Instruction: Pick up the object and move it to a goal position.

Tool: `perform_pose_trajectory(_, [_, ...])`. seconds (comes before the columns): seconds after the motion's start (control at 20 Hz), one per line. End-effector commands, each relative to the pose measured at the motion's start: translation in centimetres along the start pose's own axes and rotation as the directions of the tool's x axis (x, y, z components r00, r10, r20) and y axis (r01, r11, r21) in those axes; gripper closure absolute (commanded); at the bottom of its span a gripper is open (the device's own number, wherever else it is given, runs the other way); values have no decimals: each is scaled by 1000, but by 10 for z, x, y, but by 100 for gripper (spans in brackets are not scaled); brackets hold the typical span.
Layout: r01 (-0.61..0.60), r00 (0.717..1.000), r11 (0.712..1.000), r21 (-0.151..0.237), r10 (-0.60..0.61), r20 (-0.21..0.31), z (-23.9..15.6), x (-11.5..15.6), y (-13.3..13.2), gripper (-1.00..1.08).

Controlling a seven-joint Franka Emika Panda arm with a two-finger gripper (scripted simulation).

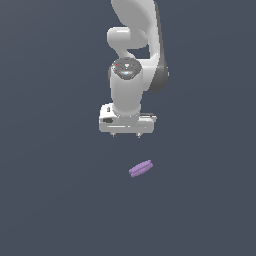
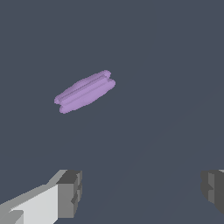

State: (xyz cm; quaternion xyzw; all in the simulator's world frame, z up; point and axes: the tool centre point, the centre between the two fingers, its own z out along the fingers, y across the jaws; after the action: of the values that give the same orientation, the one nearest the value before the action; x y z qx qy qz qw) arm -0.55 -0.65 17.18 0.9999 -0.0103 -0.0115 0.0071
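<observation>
The object (image 1: pixel 140 168) is a small light-purple piece, like two short rods fused side by side, lying flat on the dark grey floor and slanted. In the wrist view the object (image 2: pixel 84 91) lies well apart from both fingertips. My gripper (image 1: pixel 125 135) hangs above the floor, up and slightly toward the exterior view's left of the object, touching nothing. The gripper (image 2: pixel 142 190) is open, its two grey fingertips (image 2: pixel 70 192) spread wide with nothing between them. The gap between the fingers is far wider than the object.
The white arm (image 1: pixel 132 60) rises behind the gripper in the exterior view. A plain dark grey surface (image 1: pixel 60 200) stretches all around; no other object or goal marker shows.
</observation>
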Motion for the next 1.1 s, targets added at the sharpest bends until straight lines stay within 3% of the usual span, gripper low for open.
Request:
perform_pose_trajectory(0.0, [0,1000,1000,0,0,0,0,0,0,-92])
perform_pose_trajectory(0.6, [31,999,999,-12,-32,-26,-4,9,-14,-92])
perform_pose_trajectory(1.05, [-22,999,1000,-7,22,-25,0,13,-16,-92])
